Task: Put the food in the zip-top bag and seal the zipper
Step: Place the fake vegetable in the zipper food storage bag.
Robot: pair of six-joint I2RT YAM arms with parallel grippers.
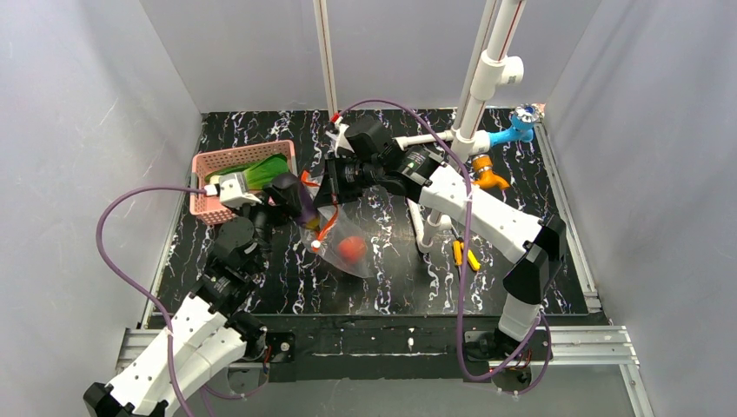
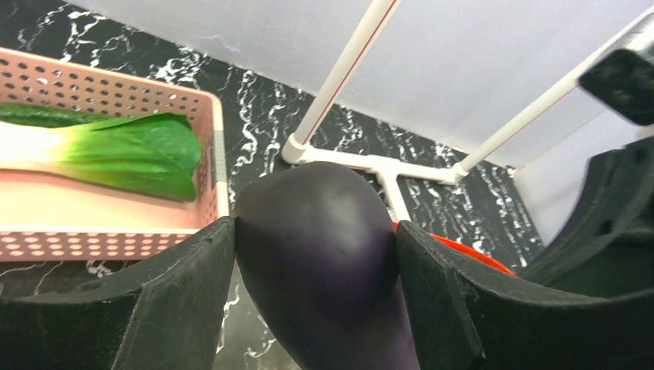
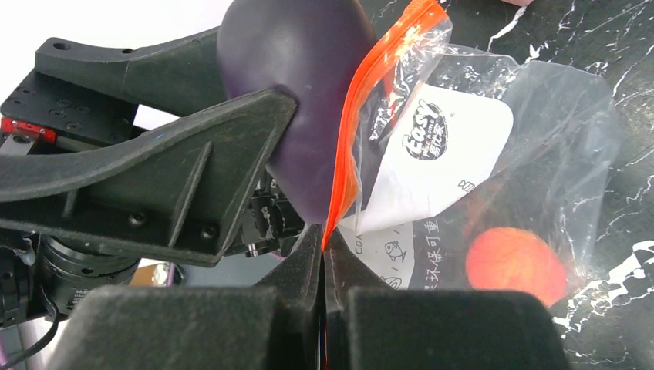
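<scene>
Two pinches carry everything here: my left gripper (image 2: 312, 227) is clamped on the eggplant (image 3: 308, 100), a finger on each flank, and my right gripper (image 3: 322, 247) is closed flat on the zipper (image 3: 362, 100), lifting that edge of the bag (image 3: 571, 139) above the middle of the tabletop. The eggplant's nose is pressed against the orange strip, and I cannot tell whether it is inside the mouth or only against the outside of the lip. That is my main worry. I judge that I hold just one lip, so the mouth may hang nearly flat, and a push could slide the eggplant down the outside of the film. A harder push could drag the strip out of my right pinch, and the bag would then drop. My two grippers are also close together and could knock fingers. The tomato (image 3: 515, 262) lies at the bag's bottom, and tipping the mouth lower could let it roll out. The bok choy (image 2: 123, 150) waits in the basket (image 2: 92, 243) near the far-left corner.
</scene>
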